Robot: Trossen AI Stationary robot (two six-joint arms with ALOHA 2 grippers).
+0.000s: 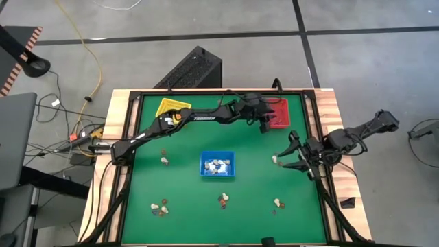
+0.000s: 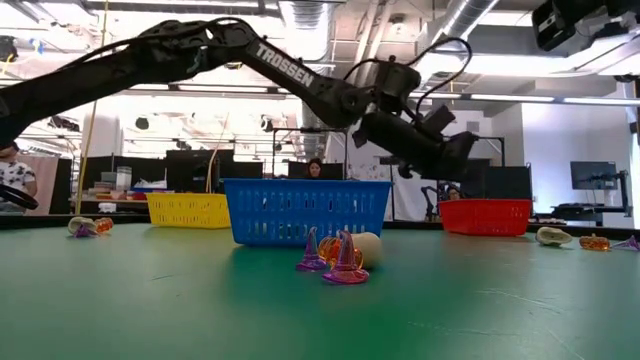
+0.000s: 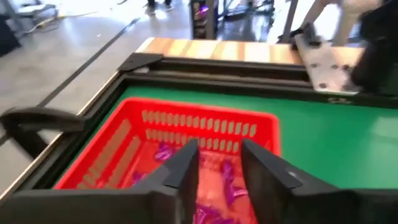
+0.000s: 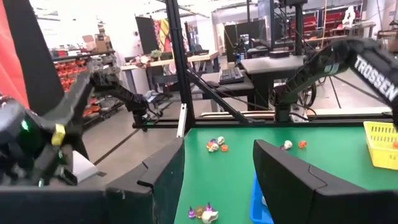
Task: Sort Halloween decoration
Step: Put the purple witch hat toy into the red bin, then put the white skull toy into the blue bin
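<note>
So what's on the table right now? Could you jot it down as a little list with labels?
surface: green table with a dark frame
red tray: at the far right corner, purple trinkets inside
blue tray: mid-table, holding whitish pieces
yellow tray: at the far left
loose trinkets: small clusters scattered on the green, such as one near the front left
left tool: over the red tray, fingers apart, nothing between them
right tool: open, low near the table's right edge, beside a small trinket
</note>
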